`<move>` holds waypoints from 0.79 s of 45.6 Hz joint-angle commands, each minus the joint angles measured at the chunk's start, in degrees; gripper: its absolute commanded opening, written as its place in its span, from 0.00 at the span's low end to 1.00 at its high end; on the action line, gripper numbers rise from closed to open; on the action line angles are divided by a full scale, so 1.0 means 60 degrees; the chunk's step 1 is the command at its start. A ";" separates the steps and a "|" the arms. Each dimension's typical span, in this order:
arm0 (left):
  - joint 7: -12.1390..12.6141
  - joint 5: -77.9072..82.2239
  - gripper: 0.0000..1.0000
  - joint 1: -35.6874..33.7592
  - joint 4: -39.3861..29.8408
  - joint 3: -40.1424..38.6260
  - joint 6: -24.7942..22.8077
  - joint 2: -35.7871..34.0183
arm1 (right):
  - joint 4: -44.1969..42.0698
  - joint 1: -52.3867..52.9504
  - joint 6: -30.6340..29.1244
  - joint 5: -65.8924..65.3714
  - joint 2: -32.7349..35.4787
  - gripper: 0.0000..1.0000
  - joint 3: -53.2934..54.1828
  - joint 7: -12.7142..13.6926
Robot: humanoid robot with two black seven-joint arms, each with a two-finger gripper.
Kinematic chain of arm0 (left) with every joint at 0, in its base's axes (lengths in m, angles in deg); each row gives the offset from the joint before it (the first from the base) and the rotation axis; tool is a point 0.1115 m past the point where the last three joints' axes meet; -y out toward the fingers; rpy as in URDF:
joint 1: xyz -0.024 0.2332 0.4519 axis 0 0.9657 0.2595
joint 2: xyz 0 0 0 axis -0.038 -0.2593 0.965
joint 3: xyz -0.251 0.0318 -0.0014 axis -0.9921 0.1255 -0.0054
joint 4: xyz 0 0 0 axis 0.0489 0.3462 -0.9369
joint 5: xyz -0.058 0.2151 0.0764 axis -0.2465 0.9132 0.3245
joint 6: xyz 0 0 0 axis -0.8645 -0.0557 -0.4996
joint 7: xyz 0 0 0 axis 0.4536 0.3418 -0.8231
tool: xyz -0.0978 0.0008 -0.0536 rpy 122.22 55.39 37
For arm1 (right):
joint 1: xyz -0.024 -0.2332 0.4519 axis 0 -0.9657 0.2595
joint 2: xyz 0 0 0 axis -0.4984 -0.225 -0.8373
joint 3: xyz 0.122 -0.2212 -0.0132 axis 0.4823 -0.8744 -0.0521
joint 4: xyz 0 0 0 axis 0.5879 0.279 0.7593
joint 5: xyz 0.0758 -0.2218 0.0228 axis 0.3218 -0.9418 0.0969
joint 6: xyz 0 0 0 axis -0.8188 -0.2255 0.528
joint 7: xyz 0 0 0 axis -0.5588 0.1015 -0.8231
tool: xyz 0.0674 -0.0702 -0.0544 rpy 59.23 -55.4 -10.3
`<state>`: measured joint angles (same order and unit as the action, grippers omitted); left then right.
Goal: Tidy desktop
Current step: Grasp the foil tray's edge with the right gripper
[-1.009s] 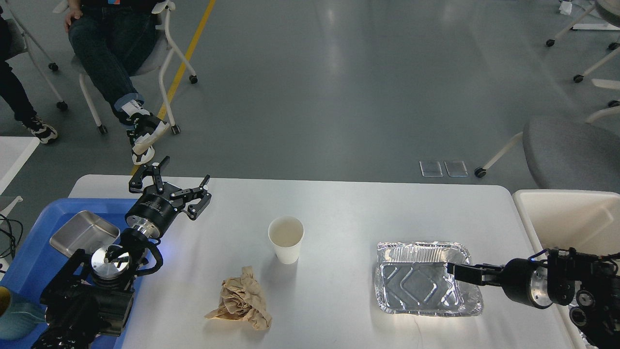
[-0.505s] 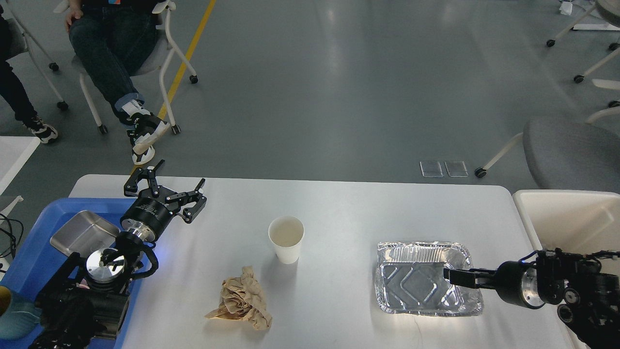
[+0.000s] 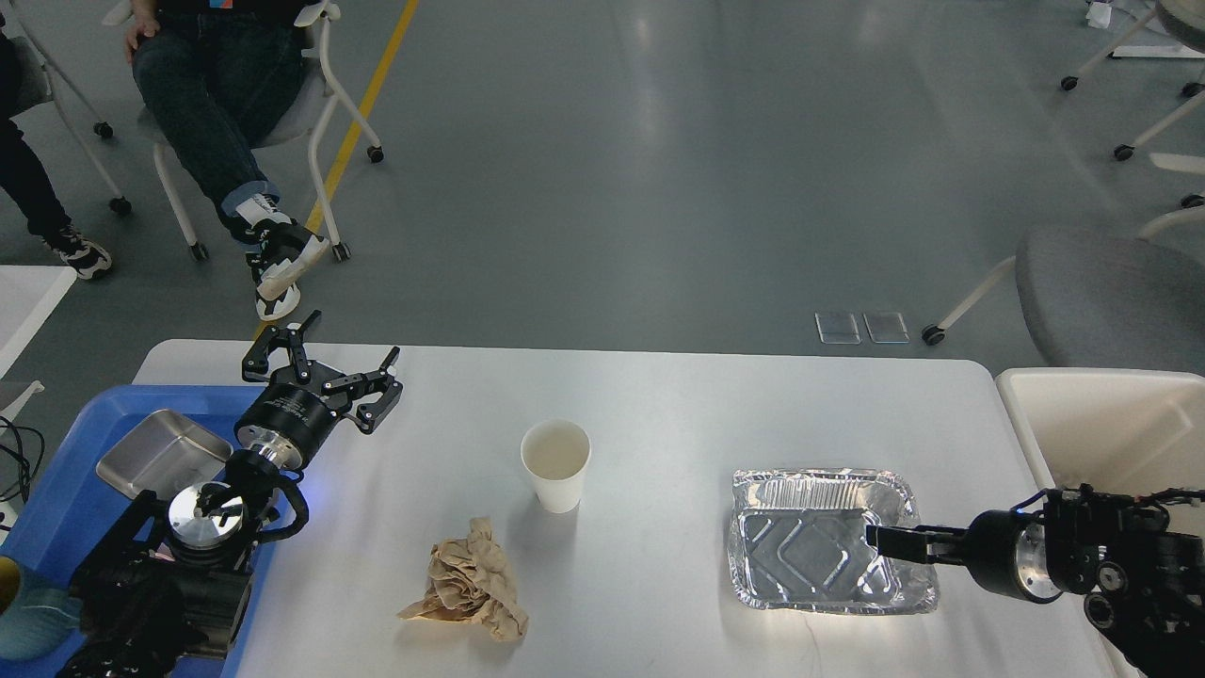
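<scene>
While the desktop [image 3: 659, 395] filled the near half of view, L gripper [image 3: 329, 367] hung w/ jaws spread wide, empty, over its far-left part. R gripper [image 3: 880, 541] reached over the foil tray [image 3: 828, 541] at near right; jaw state can't be told.

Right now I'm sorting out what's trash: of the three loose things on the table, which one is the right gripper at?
The foil tray. The right gripper reaches over its right rim, while the paper cup and crumpled brown paper lie further left.
</scene>
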<state>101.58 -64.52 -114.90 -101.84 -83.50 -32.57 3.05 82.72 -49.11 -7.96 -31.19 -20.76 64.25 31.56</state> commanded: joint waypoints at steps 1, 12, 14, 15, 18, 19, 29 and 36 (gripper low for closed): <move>-0.0001 0.0000 1.00 0.0031 0.0000 -0.0014 0.0000 -0.0005 | -0.0007 -0.0003 0.0005 0.0001 -0.0003 0.99 -0.0144 0.0001; -0.0002 0.0000 1.00 0.0163 -0.0015 -0.0058 -0.0014 -0.0035 | -0.0065 0.0027 0.0005 0.0001 -0.0061 0.89 -0.0159 0.0001; -0.0002 0.0000 1.00 0.0163 0.0000 -0.0058 -0.0014 -0.0064 | -0.0065 0.0027 0.0005 0.0001 -0.0061 0.84 -0.0159 0.0001; -0.0002 0.0000 1.00 0.0163 -0.0015 -0.0058 -0.0014 -0.0078 | -0.0065 0.0027 0.0005 0.0001 -0.0061 0.82 -0.0159 0.0001; -0.0002 0.0000 1.00 0.0177 -0.0015 -0.0058 -0.0014 -0.0093 | -0.0065 0.0027 0.0005 0.0001 -0.0061 0.74 -0.0159 0.0001; -0.0002 0.0000 1.00 0.0192 -0.0015 -0.0072 -0.0014 -0.0093 | -0.0065 0.0027 0.0005 0.0001 -0.0061 0.69 -0.0173 0.0001; -0.0002 0.0000 1.00 0.0206 -0.0015 -0.0058 -0.0015 -0.0137 | -0.0080 0.0012 -0.0083 0.0001 -0.0047 0.18 -0.0174 0.0030; -0.0002 -0.0014 1.00 0.0206 -0.0015 -0.0072 -0.0029 -0.0166 | -0.0314 0.0027 -0.0039 0.0015 -0.0193 0.00 -0.0159 0.0118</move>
<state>101.57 -64.52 -113.66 -101.91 -83.89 -32.68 2.12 81.90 -48.94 -8.37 -31.19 -21.18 63.21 31.95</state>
